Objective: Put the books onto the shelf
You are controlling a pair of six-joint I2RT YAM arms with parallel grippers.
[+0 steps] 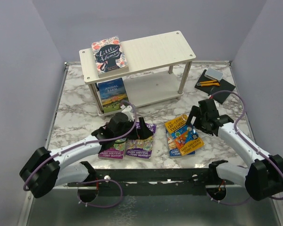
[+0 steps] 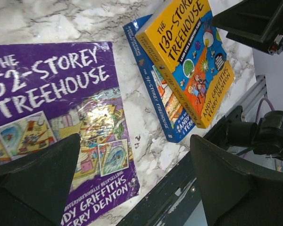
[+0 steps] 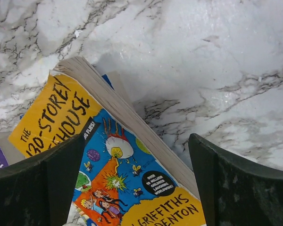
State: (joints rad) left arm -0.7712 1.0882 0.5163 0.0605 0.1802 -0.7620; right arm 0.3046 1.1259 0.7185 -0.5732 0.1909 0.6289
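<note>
The orange book [image 1: 184,135] is lying on a blue one [image 2: 148,77] near the worktop's [image 1: 75,113] front edge, long axis roughly front-to-back. The right pincer [image 3: 136,139], spread wide, is hovering over its right edge, nearer than the left pincer [image 2: 134,139], also spread.

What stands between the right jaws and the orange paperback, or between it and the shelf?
Nothing visible: open right jaws hover over the orange Treehouse paperback; only bare marble tabletop separates it from the whitish two-tier wooden shelf.
</note>
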